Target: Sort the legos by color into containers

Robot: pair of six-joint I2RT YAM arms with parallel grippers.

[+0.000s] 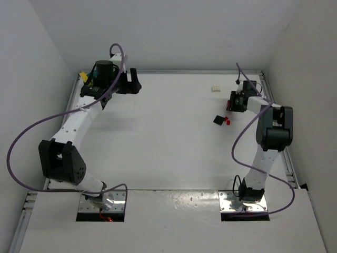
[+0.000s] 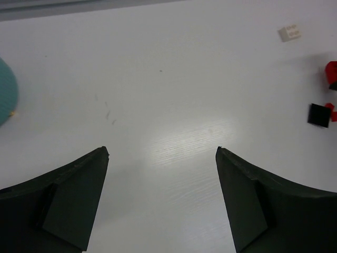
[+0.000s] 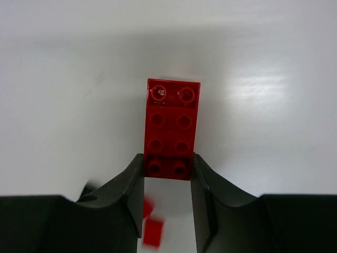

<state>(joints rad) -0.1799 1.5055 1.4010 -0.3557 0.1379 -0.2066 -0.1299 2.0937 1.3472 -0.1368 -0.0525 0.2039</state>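
Observation:
My right gripper [image 3: 167,163] is shut on one end of a long red lego [image 3: 171,124] and holds it above the white table. In the top view this gripper [image 1: 230,103] is at the far right. A black lego [image 1: 218,119] and a small red lego [image 1: 228,121] lie just in front of it, and a cream-white lego [image 1: 215,88] lies further back. My left gripper [image 2: 162,150] is open and empty. In the top view it [image 1: 129,82] is at the far left. The teal bowl [image 2: 5,92] shows at the left edge of the left wrist view.
The left wrist view also shows the cream-white lego [image 2: 290,32], the black lego [image 2: 318,115] and red pieces [image 2: 331,74] at its right. Small blurred red pieces [image 3: 152,232] lie below the right gripper. White walls close in the table on three sides.

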